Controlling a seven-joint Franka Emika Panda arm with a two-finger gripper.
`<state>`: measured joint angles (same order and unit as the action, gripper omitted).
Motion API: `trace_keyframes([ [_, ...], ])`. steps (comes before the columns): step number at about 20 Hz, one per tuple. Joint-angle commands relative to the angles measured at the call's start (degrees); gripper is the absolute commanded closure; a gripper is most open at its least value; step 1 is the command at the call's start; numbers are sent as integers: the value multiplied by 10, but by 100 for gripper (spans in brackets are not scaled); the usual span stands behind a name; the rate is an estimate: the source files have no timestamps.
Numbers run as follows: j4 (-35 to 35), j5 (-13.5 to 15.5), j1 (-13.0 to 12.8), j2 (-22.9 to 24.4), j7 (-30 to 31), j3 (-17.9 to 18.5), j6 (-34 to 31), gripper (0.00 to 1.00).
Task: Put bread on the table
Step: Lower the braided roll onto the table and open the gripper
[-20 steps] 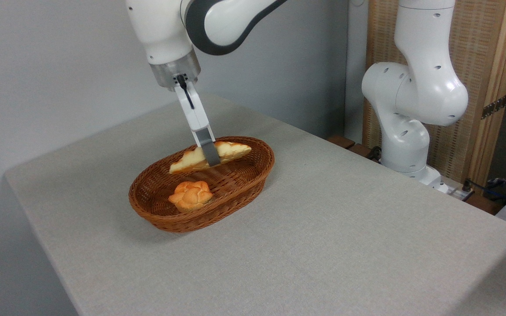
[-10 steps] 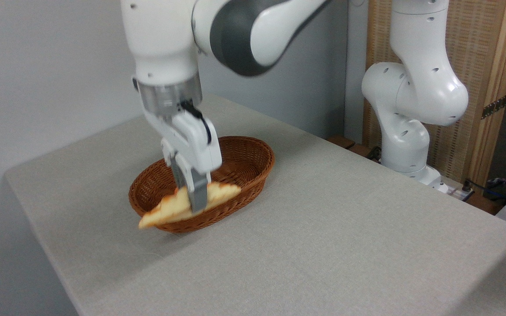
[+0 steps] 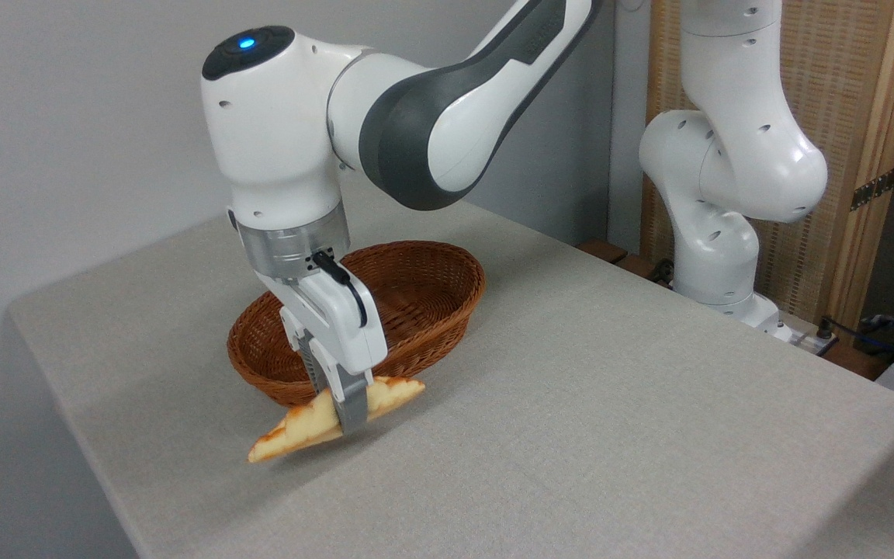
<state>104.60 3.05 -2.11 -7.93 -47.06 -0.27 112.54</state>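
White two-finger gripper [image 3: 350, 415] pointing down, fingers clamped across the middle of the long, flat, leaf-shaped braided bread [image 3: 315, 423], pale yellow with golden-brown crust patches. Near grey finger [image 3: 349, 405] crossing the loaf's front face from top edge to bottom edge; far finger hidden behind it. Loaf held on edge and tilted, left pointed end lower and nearer the camera, right pointed end higher and close to the outer wall of the brown oval wicker basket [image 3: 431, 291]. Bread outside the basket, just in front of its near rim, over the large rectangular table covered in light grey-beige woven cloth [image 3: 587, 404]. Low above the cloth; contact between the lower tip and the surface not clear. Gripper body directly above the loaf, overlapping the basket's front wall from this angle. White and grey arm [image 3: 416, 116] reaching in from the upper right.
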Motion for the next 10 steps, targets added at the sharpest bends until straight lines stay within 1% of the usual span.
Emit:
trace_keyframes([
  [1, -4, -38, -3, -4, -5, 7, 1, 1],
  [2, -4, -46, -3, -4, -5, 7, 1, 0],
  [6, -4, -47, -3, -2, -5, 8, 1, 0],
  [8, -5, -49, -3, -1, -8, 20, 1, 0],
  [10, -6, -48, -3, 3, -36, 25, 1, 0],
])
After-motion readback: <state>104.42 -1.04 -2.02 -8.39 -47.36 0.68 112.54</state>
